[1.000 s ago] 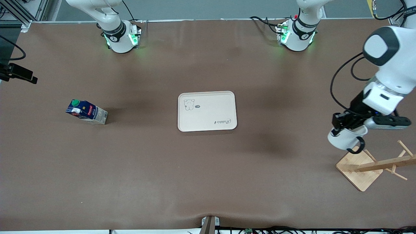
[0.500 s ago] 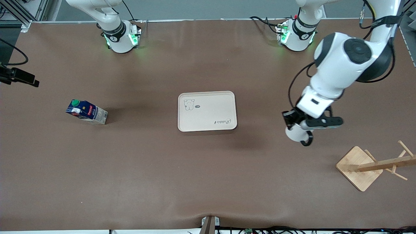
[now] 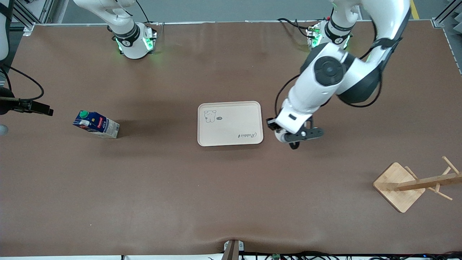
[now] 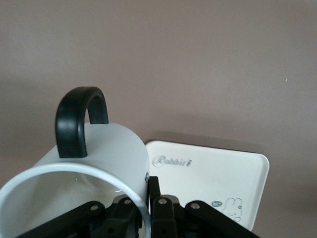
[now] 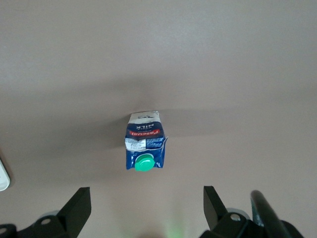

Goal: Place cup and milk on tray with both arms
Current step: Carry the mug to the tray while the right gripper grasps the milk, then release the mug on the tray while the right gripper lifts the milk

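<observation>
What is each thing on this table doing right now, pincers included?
cup: held up in the air, beside the tray.
left pincer: shut on the cup's rim.
tray: flat on the table, nothing on it.
milk: standing on the table toward the right arm's end, green cap on.
right pincer: open, high over the milk.
wooden rack: nothing hanging on it.

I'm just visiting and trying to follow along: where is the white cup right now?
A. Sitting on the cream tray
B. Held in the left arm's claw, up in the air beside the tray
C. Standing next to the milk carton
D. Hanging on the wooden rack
B: the left claw is shut on the cup, just off the edge of the tray, not yet on it.
</observation>
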You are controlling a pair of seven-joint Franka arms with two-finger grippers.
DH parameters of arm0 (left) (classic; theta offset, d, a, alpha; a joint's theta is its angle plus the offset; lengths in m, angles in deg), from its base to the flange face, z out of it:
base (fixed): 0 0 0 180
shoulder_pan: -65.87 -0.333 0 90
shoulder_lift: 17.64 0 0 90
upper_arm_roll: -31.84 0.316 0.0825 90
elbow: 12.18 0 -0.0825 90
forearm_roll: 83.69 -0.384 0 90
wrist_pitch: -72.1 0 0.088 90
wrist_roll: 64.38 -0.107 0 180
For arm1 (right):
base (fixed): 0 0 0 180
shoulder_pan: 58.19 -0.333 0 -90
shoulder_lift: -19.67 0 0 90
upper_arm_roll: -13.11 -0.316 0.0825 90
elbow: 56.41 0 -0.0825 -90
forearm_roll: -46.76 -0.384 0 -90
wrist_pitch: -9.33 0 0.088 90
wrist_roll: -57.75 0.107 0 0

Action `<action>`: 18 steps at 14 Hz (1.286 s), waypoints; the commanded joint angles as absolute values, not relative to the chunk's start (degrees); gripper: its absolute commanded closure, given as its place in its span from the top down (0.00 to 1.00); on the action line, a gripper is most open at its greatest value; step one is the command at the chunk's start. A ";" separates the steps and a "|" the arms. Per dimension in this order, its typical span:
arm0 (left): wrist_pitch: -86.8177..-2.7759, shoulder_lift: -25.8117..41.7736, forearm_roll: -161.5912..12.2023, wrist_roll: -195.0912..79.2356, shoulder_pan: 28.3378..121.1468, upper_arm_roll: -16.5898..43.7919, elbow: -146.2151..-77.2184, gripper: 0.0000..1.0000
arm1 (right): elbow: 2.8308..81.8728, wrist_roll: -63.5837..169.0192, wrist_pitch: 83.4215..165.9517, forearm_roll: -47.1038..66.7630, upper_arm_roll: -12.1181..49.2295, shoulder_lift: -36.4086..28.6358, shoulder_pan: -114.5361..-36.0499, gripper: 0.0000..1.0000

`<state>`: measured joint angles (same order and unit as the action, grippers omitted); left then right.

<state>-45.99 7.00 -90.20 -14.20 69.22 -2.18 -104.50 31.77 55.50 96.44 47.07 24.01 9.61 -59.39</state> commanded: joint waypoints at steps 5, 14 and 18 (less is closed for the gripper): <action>-41.28 20.59 -92.04 -3.73 80.80 1.78 -93.65 0.00 | 40.69 54.85 102.22 43.78 23.21 9.03 -57.32 1.00; -43.81 27.00 -93.88 -2.33 84.59 2.48 -98.14 0.00 | 54.33 54.85 113.12 41.14 23.21 11.14 -57.40 1.00; -49.27 28.59 -94.15 -1.19 88.01 4.58 -98.93 0.00 | 57.84 55.02 115.76 40.96 23.13 11.14 -57.40 1.00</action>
